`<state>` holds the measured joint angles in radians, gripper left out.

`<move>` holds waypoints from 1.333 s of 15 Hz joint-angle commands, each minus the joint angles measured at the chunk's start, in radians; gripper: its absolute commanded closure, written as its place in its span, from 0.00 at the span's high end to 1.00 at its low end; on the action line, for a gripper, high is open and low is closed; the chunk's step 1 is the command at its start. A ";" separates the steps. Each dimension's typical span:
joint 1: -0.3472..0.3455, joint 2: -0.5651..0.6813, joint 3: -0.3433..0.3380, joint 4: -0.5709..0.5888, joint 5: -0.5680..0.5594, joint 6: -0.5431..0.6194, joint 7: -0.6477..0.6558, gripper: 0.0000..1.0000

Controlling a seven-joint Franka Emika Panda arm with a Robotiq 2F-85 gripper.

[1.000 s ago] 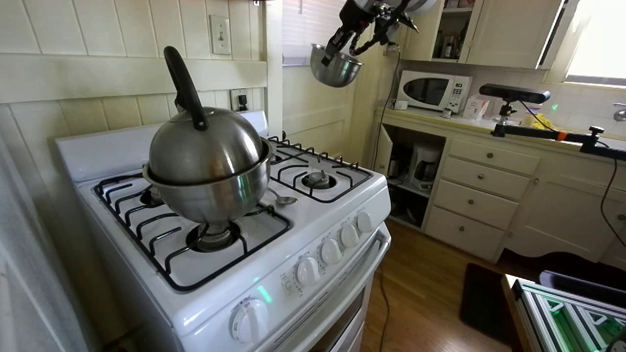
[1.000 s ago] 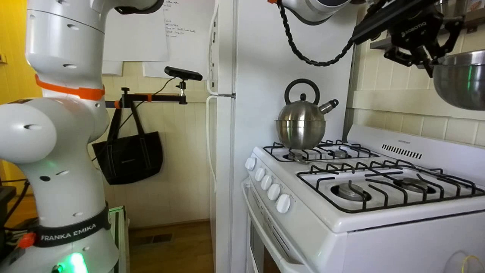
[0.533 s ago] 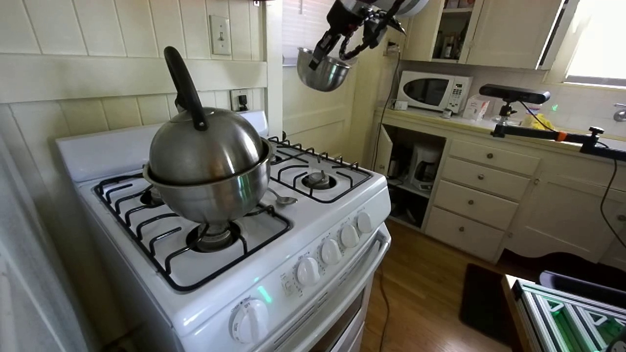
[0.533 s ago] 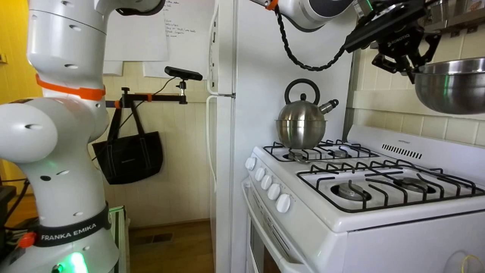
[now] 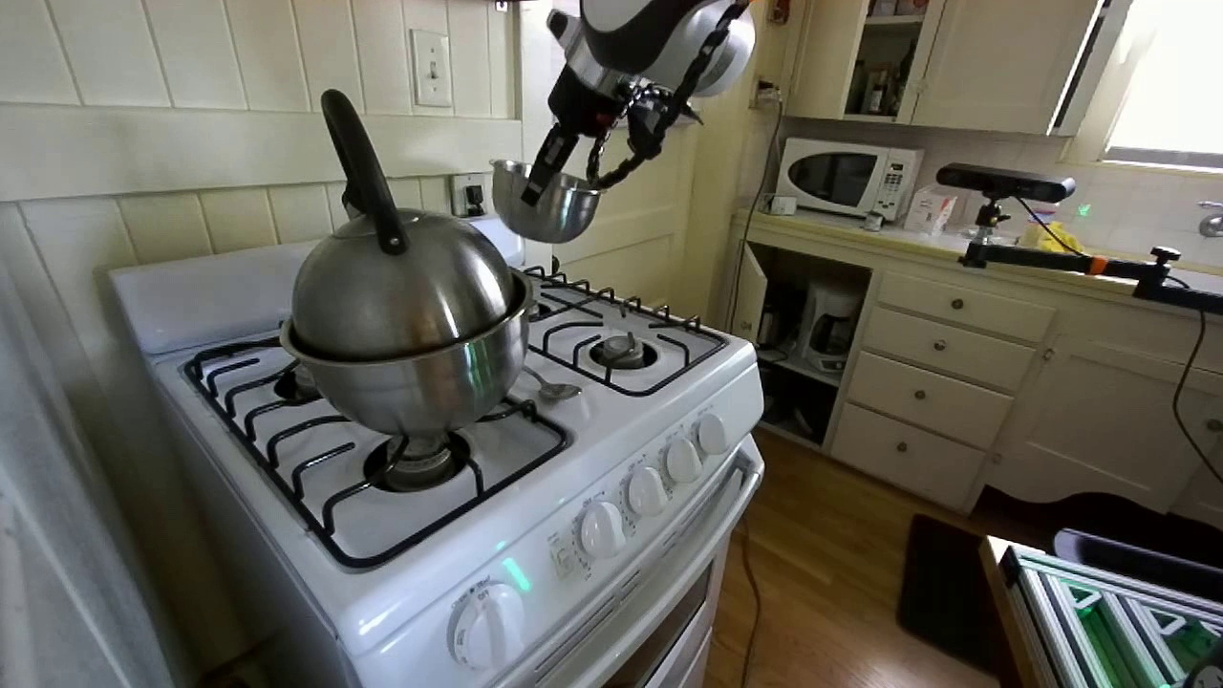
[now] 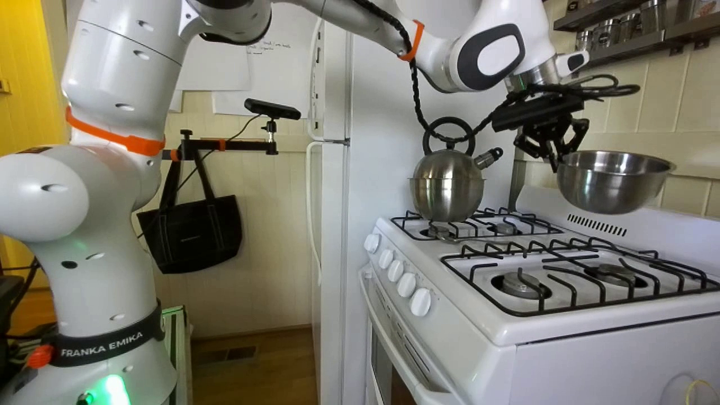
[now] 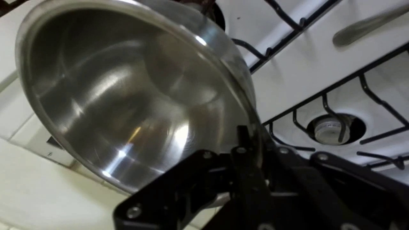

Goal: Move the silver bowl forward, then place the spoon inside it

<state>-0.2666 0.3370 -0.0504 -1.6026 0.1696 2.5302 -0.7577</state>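
The silver bowl, shiny steel and round, hangs in the air above the back of the stove in both exterior views (image 5: 559,215) (image 6: 613,185). It fills much of the wrist view (image 7: 127,95), and its inside shows no object. My gripper (image 6: 556,162) is shut on its rim, one finger inside and one outside, as the wrist view shows (image 7: 255,134). The bowl is tilted slightly in an exterior view. The spoon (image 5: 554,390) lies on the white stovetop between the two grates. Its handle shows at the upper right of the wrist view (image 7: 361,31).
A steel kettle (image 5: 401,287) with a black handle sits in another steel bowl (image 5: 411,392) on a front burner. Black grates (image 6: 562,275) cover both sides of the stove (image 6: 495,332). The wall and backguard (image 6: 596,216) stand behind. A fridge (image 6: 332,225) stands beside the stove.
My gripper and the bowl have come down towards the stove and moved left in both exterior views, closer to the kettle. The kettle and the spoon have not moved.
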 commanded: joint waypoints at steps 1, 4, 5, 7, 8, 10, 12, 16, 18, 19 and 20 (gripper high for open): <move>-0.010 0.089 0.006 0.075 -0.041 -0.045 -0.026 0.02; 0.009 0.142 -0.033 0.128 -0.158 -0.061 0.015 0.02; 0.011 0.158 -0.039 0.149 -0.194 -0.070 0.012 0.02; 0.003 0.194 -0.029 0.199 -0.232 -0.078 -0.017 0.02; 0.006 0.219 -0.030 0.232 -0.252 -0.067 -0.016 0.02; 0.004 0.256 -0.020 0.294 -0.260 -0.055 -0.011 0.02; -0.007 0.287 0.010 0.346 -0.234 -0.065 -0.028 0.02; -0.008 0.267 0.023 0.310 -0.231 -0.044 -0.012 0.02; -0.007 0.270 0.029 0.309 -0.228 -0.056 -0.014 0.02; -0.008 0.275 0.034 0.313 -0.223 -0.063 -0.017 0.02; -0.007 0.276 0.039 0.311 -0.220 -0.071 -0.019 0.02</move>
<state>-0.2685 0.6103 -0.0300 -1.2956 -0.0563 2.4877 -0.7707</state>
